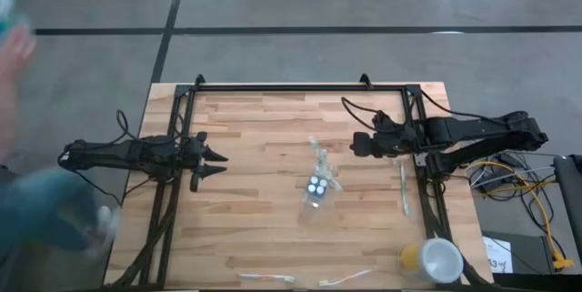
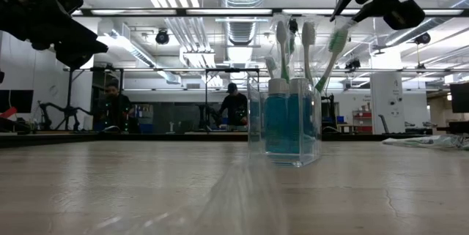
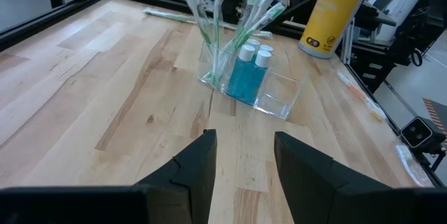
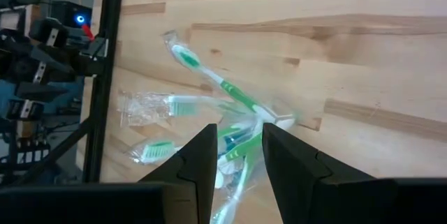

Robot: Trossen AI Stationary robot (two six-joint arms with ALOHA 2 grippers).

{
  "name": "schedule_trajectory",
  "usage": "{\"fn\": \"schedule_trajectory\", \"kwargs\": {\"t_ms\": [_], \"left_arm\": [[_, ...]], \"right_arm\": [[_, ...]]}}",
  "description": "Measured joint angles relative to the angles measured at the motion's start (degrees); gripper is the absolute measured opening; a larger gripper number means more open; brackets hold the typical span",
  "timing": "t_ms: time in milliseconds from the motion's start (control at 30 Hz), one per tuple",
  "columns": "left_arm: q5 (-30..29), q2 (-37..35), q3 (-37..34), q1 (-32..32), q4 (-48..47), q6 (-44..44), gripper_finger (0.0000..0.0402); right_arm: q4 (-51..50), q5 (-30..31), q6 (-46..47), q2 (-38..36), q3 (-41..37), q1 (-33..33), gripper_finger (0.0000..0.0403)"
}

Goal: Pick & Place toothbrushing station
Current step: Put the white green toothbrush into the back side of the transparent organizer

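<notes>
A small clear plastic cup (image 1: 316, 190) stands upright on its base in the middle of the wooden table. It shows too in the low view (image 2: 284, 121) and the left wrist view (image 3: 244, 84). It holds several white-and-green toothbrushes (image 3: 230, 15), heads up, and small tubes with white round caps (image 3: 253, 51). My left gripper (image 1: 218, 163) is open and empty, left of the cup and pointing at it; its fingers show in its wrist view (image 3: 241, 161). My right gripper (image 1: 355, 144) is open and empty, above and to the far right of the cup, looking down on the brush heads (image 4: 202, 74).
A loose toothbrush (image 1: 404, 187) lies on the table right of the cup. Two more lie at the near edge (image 1: 268, 278) (image 1: 346, 279). A yellow cup with a white top (image 1: 432, 260) stands at the near right corner. A blurred person (image 1: 27, 201) is beside the table's left.
</notes>
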Motion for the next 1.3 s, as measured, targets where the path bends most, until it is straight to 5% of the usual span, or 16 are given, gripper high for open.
{"fn": "schedule_trajectory", "kwargs": {"t_ms": [600,1033,1300], "left_arm": [[-0.2,0.01,0.0,0.01,-0.01,0.0,0.0149],[-0.17,0.01,-0.01,0.0,0.0,0.0,0.0149],[-0.14,0.01,0.0,0.01,0.0,0.0,0.0149]], "right_arm": [[-7.27,0.44,-5.07,0.99,-0.35,0.04,0.0107],[-29.88,-2.58,10.49,1.06,-0.49,0.07,0.0107],[-34.44,-2.64,19.64,1.07,-1.72,0.04,0.0107]]}}
